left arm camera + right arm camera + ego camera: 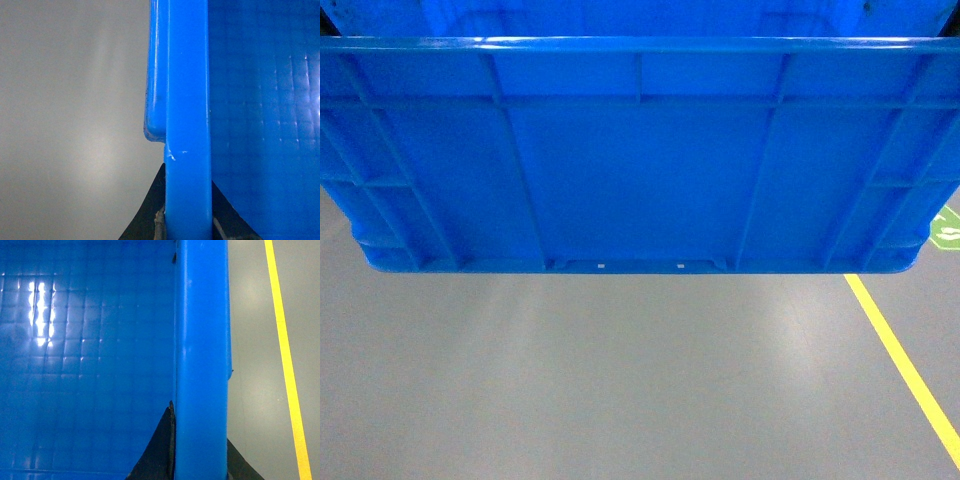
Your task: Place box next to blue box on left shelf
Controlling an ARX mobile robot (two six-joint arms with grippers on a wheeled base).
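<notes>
- While the head view is mostly filled by the large bright-blue ribbed plastic crate (640,160), its near wall faces the camera, thick rim on top, small notched tab at the middle of the bottom edge.
- Crate hangs clear of the grey floor (620,380); floor shows below its bottom edge, no support visible under it.
- Left gripper (187,220): dark fingers (150,210) sit on both sides of the crate's left rim, one outside, one inside. Clamped on that rim.
- Ahead of the left gripper the rim runs straight away from the camera; crate interior with a gridded bottom lies to its right, bare floor to its left.
- Right gripper (200,460): dark fingers (160,450) straddle the crate's right rim the same way, closed onto it.
- Left of the right gripper is the gridded crate bottom with light glare; right of it the floor, with a yellow floor line (285,355) running roughly parallel to the rim, well apart from it.
- Green floor marking (946,230) peeks out just past the crate's right end in the head view.
- Arms themselves are hidden behind the crate in the head view.
</notes>
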